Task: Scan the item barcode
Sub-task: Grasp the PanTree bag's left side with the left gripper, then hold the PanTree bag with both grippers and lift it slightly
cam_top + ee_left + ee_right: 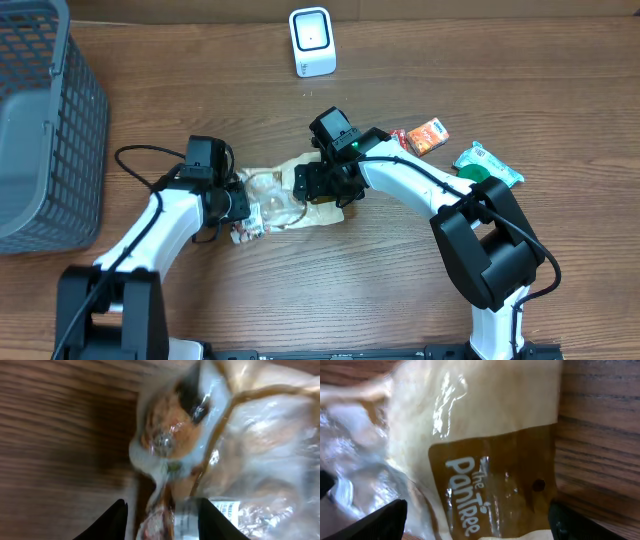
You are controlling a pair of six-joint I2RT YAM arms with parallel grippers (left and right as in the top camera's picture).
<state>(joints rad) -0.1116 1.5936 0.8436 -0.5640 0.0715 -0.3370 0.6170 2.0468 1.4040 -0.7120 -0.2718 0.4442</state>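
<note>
Clear bag (280, 200) lies crumpled mid-desk (330, 290). Left hand (250, 212) at its left end, right hand (318, 188) over its right end. White scanner (312, 42) at far edge. Grey basket (40, 120) far left. Orange packet (425, 135) and green packet (487, 165) lie to the right.

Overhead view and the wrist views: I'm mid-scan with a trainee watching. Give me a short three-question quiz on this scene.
1. True or false: the white scanner stands on the table, outside the grey basket.
2. The right tool is over: A) the orange packet, B) the clear bag, C) the green packet.
3. What brand word is printed on the bag's brown label?
Key: 1 true; 2 B; 3 Pantree.
</note>
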